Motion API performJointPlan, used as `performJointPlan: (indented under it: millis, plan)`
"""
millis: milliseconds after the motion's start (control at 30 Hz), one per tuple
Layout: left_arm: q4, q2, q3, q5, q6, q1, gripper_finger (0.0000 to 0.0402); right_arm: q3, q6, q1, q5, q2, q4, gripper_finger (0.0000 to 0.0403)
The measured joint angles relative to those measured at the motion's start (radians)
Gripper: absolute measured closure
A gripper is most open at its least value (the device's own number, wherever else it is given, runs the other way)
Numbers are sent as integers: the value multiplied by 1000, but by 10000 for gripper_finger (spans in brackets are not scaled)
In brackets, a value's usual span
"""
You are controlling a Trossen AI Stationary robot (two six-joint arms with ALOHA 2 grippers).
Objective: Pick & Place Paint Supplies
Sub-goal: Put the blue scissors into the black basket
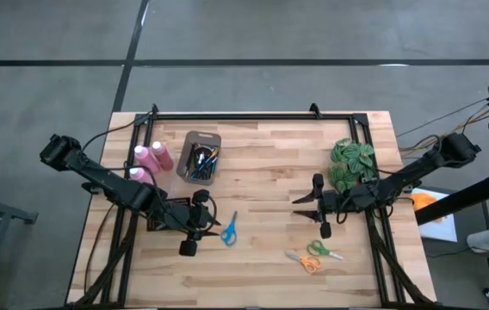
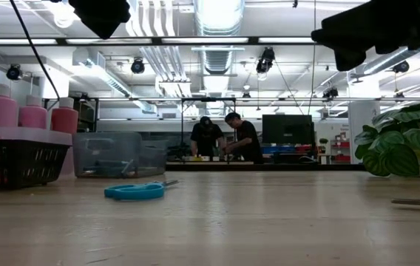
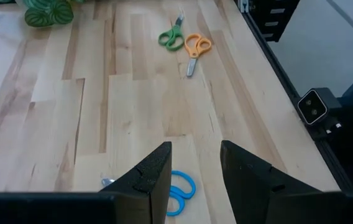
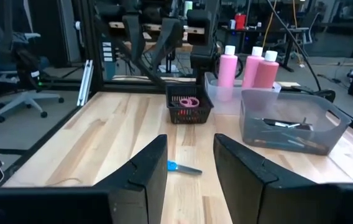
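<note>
No readable brand, label or writing anywhere. Three pink bottles (image 1: 148,158) stand at 10 o'clock on the table (image 1: 262,207), brushes lie in the grey bin (image 1: 200,157) just beside them at 11, and a black basket (image 4: 189,109) sits near the bottles. Left gripper (image 1: 200,222) at 8 o'clock over the blue scissors (image 1: 228,230), fingers (image 3: 155,177) apart and empty; right gripper (image 1: 312,207) at 3 o'clock by the plant (image 1: 352,164), fingers (image 4: 148,168) apart and empty, green and orange scissors (image 1: 313,256) at 5.
</note>
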Motion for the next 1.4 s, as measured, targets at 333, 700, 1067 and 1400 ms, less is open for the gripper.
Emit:
performJointPlan:
  millis: [333,700,1067,1400]
  plan:
    - [-4,0,0,0,0,0,261,0,-3,0,0,0,-2,273]
    - [-28,0,0,0,-1,0,261,0,-3,0,0,0,-2,273]
    - [-29,0,0,0,-287,2,261,0,-2,0,0,0,-3,273]
    - [-62,12,10,-34,-476,2,261,1,-3,0,0,0,-3,273]
